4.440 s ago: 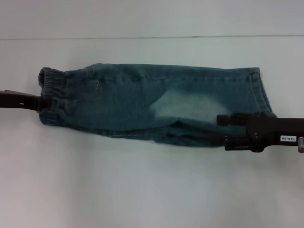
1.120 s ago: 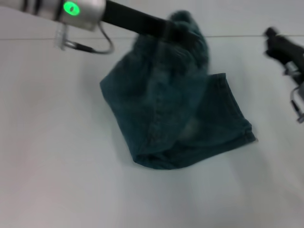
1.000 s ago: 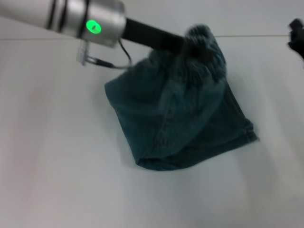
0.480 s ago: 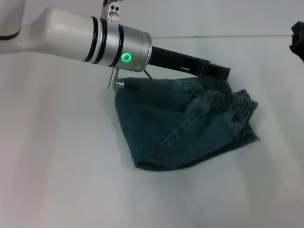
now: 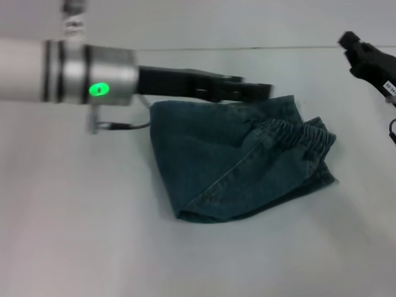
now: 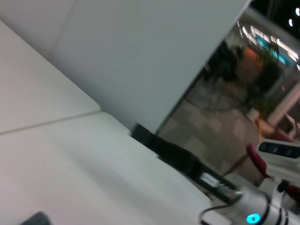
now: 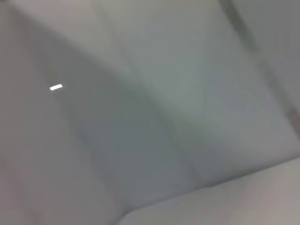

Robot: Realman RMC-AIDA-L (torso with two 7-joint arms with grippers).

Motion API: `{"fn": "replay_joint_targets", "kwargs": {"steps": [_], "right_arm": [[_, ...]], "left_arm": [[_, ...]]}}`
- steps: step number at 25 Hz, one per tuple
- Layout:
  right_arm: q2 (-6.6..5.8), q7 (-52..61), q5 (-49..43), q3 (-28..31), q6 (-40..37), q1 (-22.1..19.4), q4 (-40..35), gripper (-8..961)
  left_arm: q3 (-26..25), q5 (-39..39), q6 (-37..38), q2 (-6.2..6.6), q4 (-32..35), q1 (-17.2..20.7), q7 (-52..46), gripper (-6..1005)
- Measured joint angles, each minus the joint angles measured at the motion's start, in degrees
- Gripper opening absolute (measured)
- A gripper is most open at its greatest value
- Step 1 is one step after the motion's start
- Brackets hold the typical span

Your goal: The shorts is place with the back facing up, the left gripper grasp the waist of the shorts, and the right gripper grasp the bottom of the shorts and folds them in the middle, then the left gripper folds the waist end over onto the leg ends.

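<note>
Left claw point(image 5: 257, 91) now off shorts point(image 5: 241, 161)

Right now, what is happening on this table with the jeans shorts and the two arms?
The robot is folding the shorts on the white table. They lie folded in a bundle, and the waist of the shorts rests on top, near the leg ends. The left pincer hangs at the far edge of the denim and holds nothing. The right pincer is off to the right, apart from the cloth.
</note>
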Motion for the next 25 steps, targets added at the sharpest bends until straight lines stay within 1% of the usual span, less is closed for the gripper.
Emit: {"fn": "replay_joint_targets", "kwargs": {"steps": [2,4,7,10,11,13,15,18,20,22,25], "right_arm": [[0.0,10.0,-2.6,-5.6,-4.5,-0.6,-6.4,19],[-0.05,15.8,-4.3,-10.0,-10.0,-1.5,-11.9,96],[-0.42,21.4,-7.2,-15.4,-20.0,-2.9,-20.6,231],[-0.96,28.3,-11.5,-18.1,-29.1,-4.5,-29.7,377],[-1.26,29.4,-13.5,-18.6,-31.8,-5.1,-32.1,400],[-1.83,30.0,-18.6,-19.7,-36.7,-6.0,-35.8,445],[-2.2,30.3,-23.1,-20.4,-38.6,-6.8,-38.0,491],[-2.28,30.6,-26.9,-20.4,-38.6,-8.5,-39.5,559],[-2.36,30.5,-27.7,-20.3,-37.2,-9.8,-39.7,604],[-2.41,30.4,-28.4,-20.3,-34.7,-10.9,-39.8,666],[-2.33,30.3,-28.7,-20.6,-31.1,-11.7,-39.6,782]], "left_arm": [[-1.0,-2.0,1.8,0.49,2.7,3.9,0.1,756],[-3.0,-3.9,4.3,1.29,4.4,7.6,0.3,818],[-6.4,-4.9,7.8,2.24,4.8,10.9,1.5,911],[-10.6,-4.4,11.7,2.57,4.9,14.0,5.0,926],[-12.0,-3.8,12.8,2.59,4.9,15.3,6.7,931],[-13.0,-2.4,14.0,2.59,4.9,17.2,9.2,942],[-13.2,0.1,15.0,2.52,5.2,18.7,11.2,952],[-13.0,6.1,16.3,1.79,7.3,20.4,12.9,950],[-12.8,9.9,16.3,0.87,9.5,21.7,13.4,949],[-12.8,11.4,16.0,0.45,10.4,22.5,13.8,948],[-13.0,11.7,15.8,0.25,10.6,23.0,14.3,947]]}}
